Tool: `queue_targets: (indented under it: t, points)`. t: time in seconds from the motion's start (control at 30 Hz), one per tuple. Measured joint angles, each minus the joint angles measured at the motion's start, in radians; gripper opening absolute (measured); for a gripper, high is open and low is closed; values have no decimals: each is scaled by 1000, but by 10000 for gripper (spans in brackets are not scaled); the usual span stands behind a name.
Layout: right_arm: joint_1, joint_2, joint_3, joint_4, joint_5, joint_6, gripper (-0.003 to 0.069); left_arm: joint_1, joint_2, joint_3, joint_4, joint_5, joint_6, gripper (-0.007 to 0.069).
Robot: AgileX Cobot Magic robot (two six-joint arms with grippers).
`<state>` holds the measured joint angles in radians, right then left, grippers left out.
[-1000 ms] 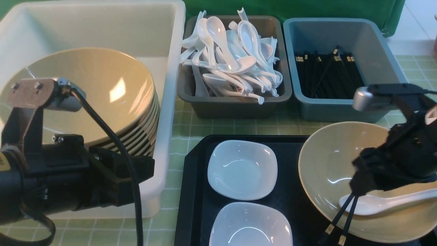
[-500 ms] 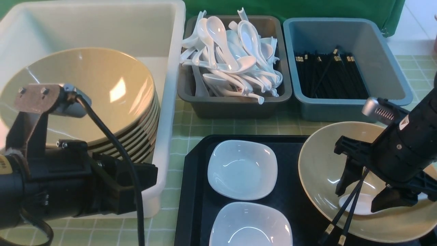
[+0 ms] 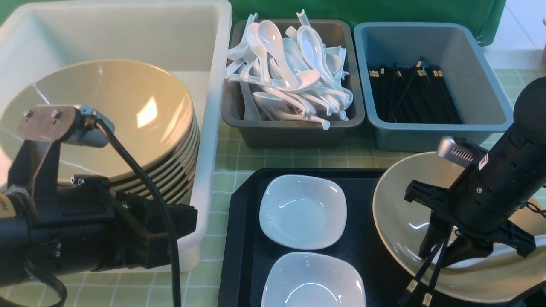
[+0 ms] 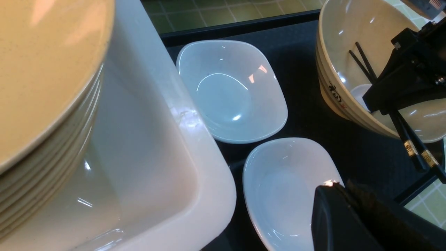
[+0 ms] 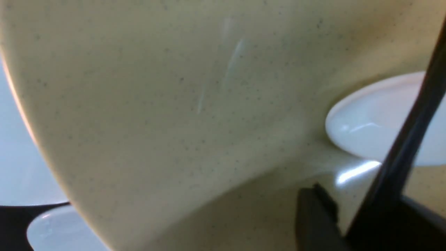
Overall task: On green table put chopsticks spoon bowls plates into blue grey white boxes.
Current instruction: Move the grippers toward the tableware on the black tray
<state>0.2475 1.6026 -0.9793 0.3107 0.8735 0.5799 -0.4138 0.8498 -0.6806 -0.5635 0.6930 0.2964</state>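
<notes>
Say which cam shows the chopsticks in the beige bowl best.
Left wrist view: both chopsticks run from inside the bowl over its rim to gold-banded tips. Front view: right gripper covers their upper part. Right wrist view: one blurred dark bar.

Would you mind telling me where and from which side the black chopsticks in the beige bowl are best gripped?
Grip the chopsticks mid-shaft, just inside the near rim of the beige bowl, from above, jaws across both sticks. They lie side by side, tilted, tips down by the white spoon, gold-banded ends jutting over the rim, so the middle seems raised off the wall.
</notes>
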Motion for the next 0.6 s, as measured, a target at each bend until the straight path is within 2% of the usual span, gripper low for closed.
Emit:
queue_targets:
  t: [0.03,0.1,0.2,0.4,0.6]
  points:
    - [0,0,0,0,0,-11,120,0,0,0,0,1,0,-1]
    - [0,0,0,0,0,-36,63,0,0,0,0,1,0,-1]
    - [0,-1,0,1,1,-73,58,0,0,0,0,1,0,-1]
    - [0,-72,0,0,11,-224,57,0,0,0,0,1,0,-1]
    - [0,-145,-1,0,45,-297,57,0,0,0,0,1,2,-1]
